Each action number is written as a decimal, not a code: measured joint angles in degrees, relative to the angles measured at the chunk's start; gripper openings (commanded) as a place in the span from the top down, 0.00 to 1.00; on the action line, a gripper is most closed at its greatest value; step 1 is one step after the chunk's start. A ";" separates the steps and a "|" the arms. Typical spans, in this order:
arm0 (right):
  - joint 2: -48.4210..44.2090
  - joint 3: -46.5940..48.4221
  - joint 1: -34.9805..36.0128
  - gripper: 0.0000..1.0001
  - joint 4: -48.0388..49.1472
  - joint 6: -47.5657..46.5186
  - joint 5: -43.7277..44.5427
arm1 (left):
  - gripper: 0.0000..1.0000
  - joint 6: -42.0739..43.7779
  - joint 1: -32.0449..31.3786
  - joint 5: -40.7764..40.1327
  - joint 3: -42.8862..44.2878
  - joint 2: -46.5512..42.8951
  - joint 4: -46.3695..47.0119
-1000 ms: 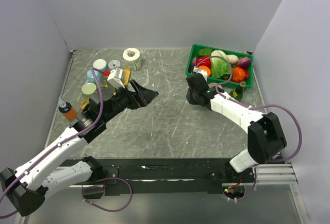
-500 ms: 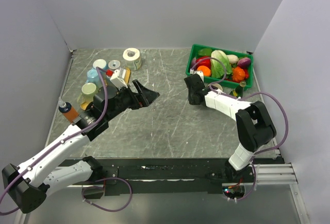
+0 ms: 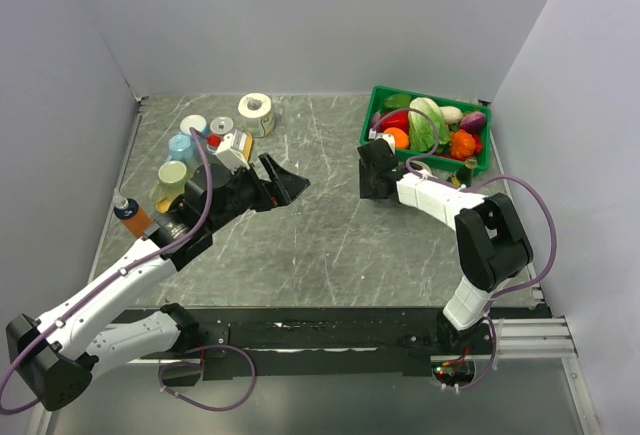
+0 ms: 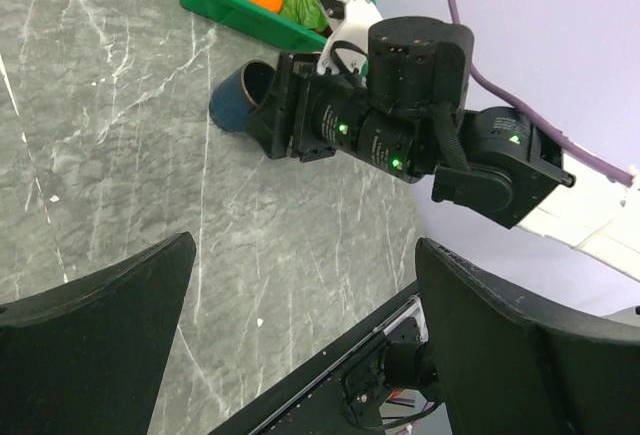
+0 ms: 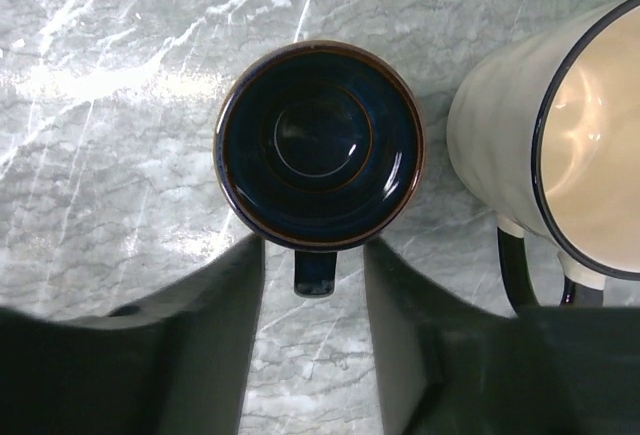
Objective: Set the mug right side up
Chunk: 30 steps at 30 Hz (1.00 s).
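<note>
The dark blue mug (image 5: pixel 320 145) stands on the worktop (image 5: pixel 120 105) with its mouth up – the right wrist view looks straight down into the glazed inside. It is just in front of the green bin (image 4: pixel 250 17), with a white mug (image 5: pixel 500 125) close beside it that also stands upright. The right hand (image 5: pixel 312 260) hangs directly over the blue mug. Its two fingers (image 5: pixel 215 335) are parted to either side of the small handle (image 5: pixel 314 273) and I see a gap on both sides, so the hand is released and grasps nothing. The left hand (image 4: pixel 305 245) is spread wide and empty above the middle of the worktop, well apart from the mug. To my judgement the turning itself is done and the step in hand is the letting go. The next move calls for lifting the right hand straight up, without any sideways drift – otherwise a finger may catch the handle and tip the mug, or push against the white mug.
</note>
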 measured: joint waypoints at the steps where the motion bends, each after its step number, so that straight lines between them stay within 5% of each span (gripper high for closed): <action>1: 0.00 0.26 -0.02 0.32 -0.20 0.31 -0.02 | 0.04 0.00 0.00 -0.04 0.00 0.09 -0.02; 9: -2.56 0.52 -0.17 0.01 -1.49 1.70 -1.53 | 0.04 0.59 0.00 -2.62 0.00 0.11 -1.53; 23: -29.42 -5.60 -0.35 0.00 -4.83 3.93 -8.33 | 0.04 -0.31 1.16 -27.02 7.96 14.58 -14.88; 30: -41.88 -11.93 -0.37 0.00 -6.49 5.92 -13.88 | 0.04 -1.60 10.60 -31.15 12.48 26.12 -16.44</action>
